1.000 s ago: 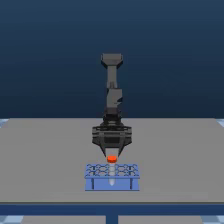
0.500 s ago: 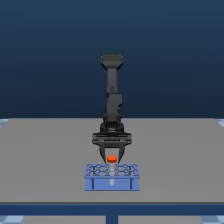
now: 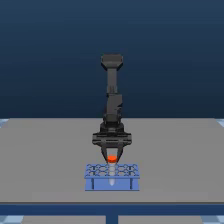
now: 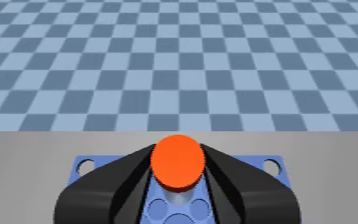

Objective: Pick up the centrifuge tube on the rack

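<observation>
- Centrifuge tube upright, orange cap just above the rack, tip inside a middle hole.
- My gripper pinches the tube by its cap.
- Rack sits on grey table.

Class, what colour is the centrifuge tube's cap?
Orange-red cap; clearest in the wrist view.
</observation>
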You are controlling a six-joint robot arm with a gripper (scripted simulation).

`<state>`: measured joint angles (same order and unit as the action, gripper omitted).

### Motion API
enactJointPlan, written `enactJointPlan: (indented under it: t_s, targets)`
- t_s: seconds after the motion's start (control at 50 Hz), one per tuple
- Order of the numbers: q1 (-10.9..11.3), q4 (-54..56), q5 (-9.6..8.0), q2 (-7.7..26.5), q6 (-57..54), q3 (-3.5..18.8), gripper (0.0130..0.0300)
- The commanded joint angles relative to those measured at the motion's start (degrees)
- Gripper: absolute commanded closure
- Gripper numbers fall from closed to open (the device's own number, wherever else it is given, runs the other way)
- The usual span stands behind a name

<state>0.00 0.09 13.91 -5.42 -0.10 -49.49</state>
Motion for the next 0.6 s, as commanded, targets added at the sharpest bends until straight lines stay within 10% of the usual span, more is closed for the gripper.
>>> enactJointPlan:
  t_s: [0.02,0.6]
  targets:
    - [0.0,0.0,0.12,0.0,0.0,0.0,0.03]
    - [0.0,0.0,-4.61,-3.0,0.0,1.6,0.03]
